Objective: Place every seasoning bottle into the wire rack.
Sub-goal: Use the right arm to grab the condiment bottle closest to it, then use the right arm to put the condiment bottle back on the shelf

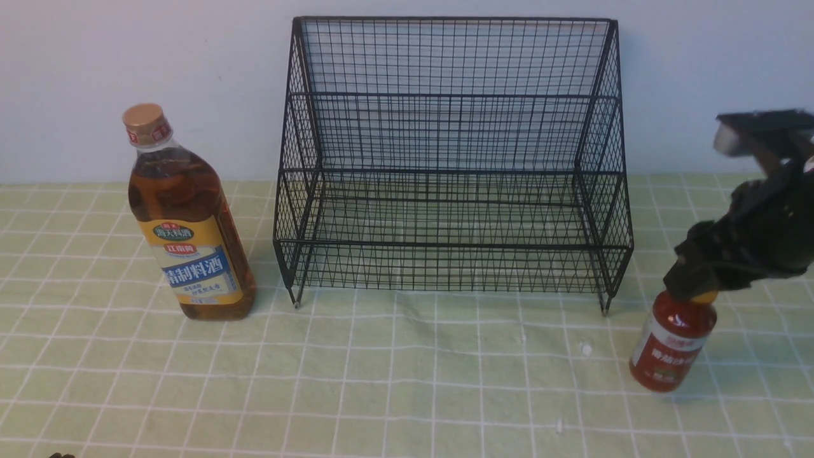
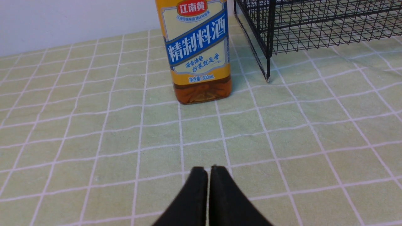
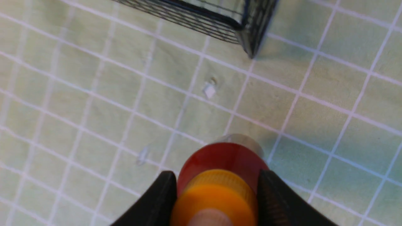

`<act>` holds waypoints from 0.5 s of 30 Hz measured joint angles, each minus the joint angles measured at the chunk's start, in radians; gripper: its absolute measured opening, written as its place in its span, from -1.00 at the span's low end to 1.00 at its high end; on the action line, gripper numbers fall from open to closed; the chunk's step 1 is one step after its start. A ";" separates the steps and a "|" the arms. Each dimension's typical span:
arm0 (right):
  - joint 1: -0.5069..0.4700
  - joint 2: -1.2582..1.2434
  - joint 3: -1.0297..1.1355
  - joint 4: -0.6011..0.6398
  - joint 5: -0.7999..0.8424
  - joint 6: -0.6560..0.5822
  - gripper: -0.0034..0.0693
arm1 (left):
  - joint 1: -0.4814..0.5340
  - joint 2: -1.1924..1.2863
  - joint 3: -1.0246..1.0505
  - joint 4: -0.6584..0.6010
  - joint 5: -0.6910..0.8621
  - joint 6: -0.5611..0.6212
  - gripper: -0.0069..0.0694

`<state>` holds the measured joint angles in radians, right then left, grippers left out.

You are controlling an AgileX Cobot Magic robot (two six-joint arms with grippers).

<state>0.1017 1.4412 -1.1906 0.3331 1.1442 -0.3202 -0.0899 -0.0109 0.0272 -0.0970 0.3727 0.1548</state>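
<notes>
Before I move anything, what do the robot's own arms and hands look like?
The right arm shows a dark, near-black body with a greyish patch near its top and no cable or marking I can make out. Its hand has two black, tapering fingers. The left hand shows only slim, dark, pointed fingertips; its arm's look can't be told.

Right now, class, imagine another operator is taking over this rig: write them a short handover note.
Left gripper: shut, nothing between its fingers.
Right gripper: its fingers are around the yellow cap of the red sauce bottle.
Places: the red sauce bottle is just above the checked cloth, right of the wire rack; the amber bottle stands on the cloth, left of the rack.
Done: neither bottle is in the rack.
Left: put both bottles into the rack.
</notes>
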 joint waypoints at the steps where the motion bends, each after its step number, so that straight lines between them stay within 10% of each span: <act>1: 0.000 -0.026 -0.026 0.009 0.022 0.000 -0.07 | 0.000 0.000 0.000 0.000 0.000 0.000 -0.83; 15: 0.129 0.009 -0.356 0.070 -0.013 -0.011 -0.07 | 0.000 0.000 0.000 0.000 0.000 0.000 -0.83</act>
<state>0.2302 1.4505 -1.5465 0.4031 1.1312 -0.3310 -0.0899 -0.0109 0.0272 -0.0970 0.3727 0.1548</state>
